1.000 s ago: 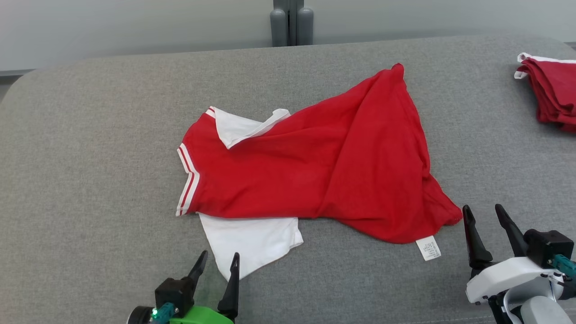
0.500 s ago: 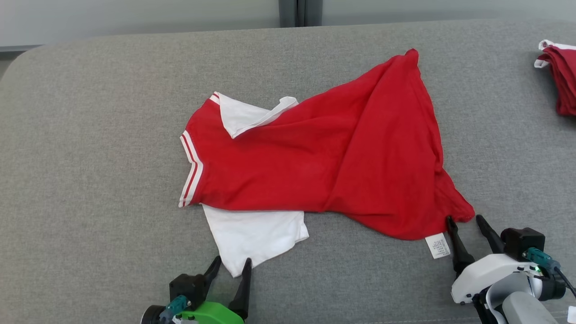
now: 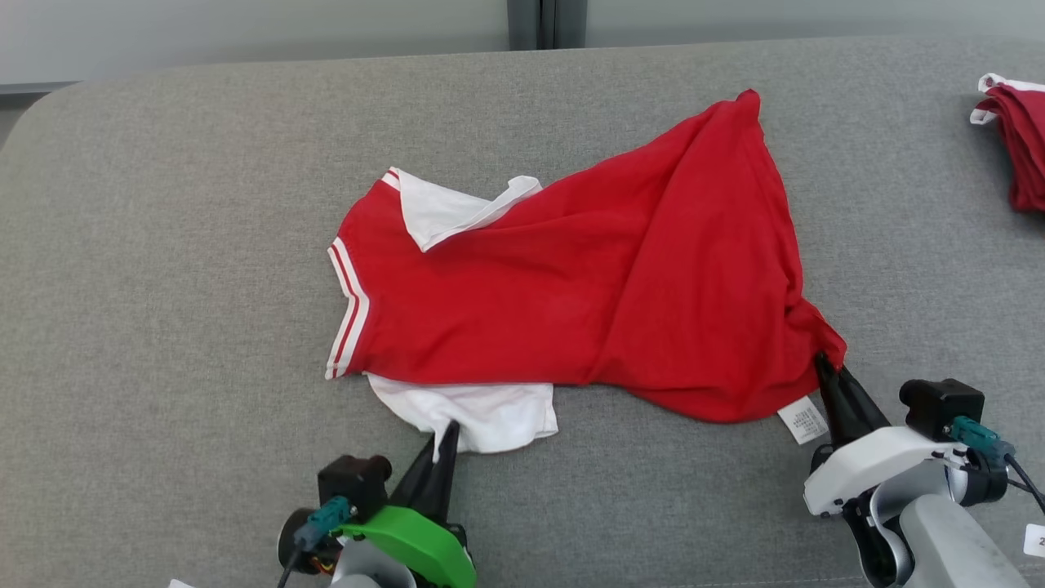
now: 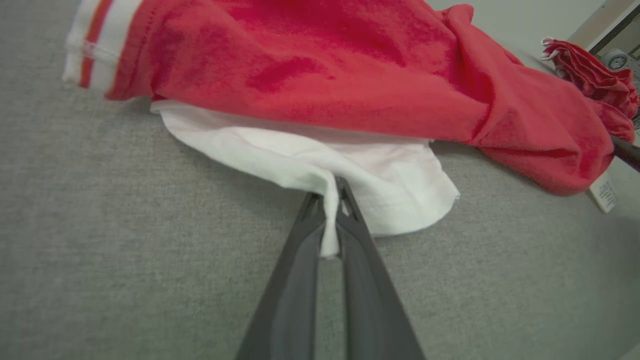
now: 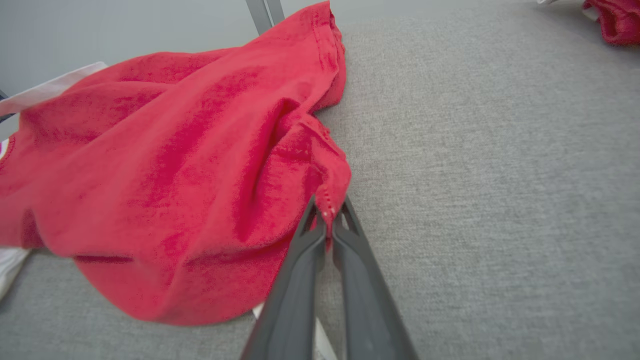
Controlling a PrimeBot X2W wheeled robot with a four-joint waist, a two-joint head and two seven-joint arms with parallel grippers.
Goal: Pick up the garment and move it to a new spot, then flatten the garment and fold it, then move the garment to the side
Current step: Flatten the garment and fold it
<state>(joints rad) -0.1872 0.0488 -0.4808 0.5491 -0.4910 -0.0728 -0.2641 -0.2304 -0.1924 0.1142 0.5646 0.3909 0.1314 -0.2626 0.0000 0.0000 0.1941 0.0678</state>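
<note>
The garment point(image 3: 588, 278) is a red shirt with white panels and striped cuffs, lying crumpled on the grey padded table point(image 3: 163, 245). My left gripper point(image 3: 445, 433) is shut on the white lower flap point(image 4: 330, 170) at its near edge. In the left wrist view the white cloth is pinched between the dark fingers point(image 4: 300, 250). My right gripper point(image 3: 826, 363) is shut on the red hem corner at the garment's near right. The right wrist view shows that red corner point(image 5: 327, 200) clamped between the fingers. A white care label point(image 3: 804, 420) hangs beside the right gripper.
A second red garment point(image 3: 1016, 139), folded with white trim, lies at the table's far right edge. A grey post point(image 3: 545, 20) stands behind the table's far edge. Bare grey surface stretches to the left of the garment and along the near edge.
Both grippers have moved forward to the garment and shut, the left on the white flap, the right on the red hem corner. The cloth bunches at both grips. The camera tilted down early on.
</note>
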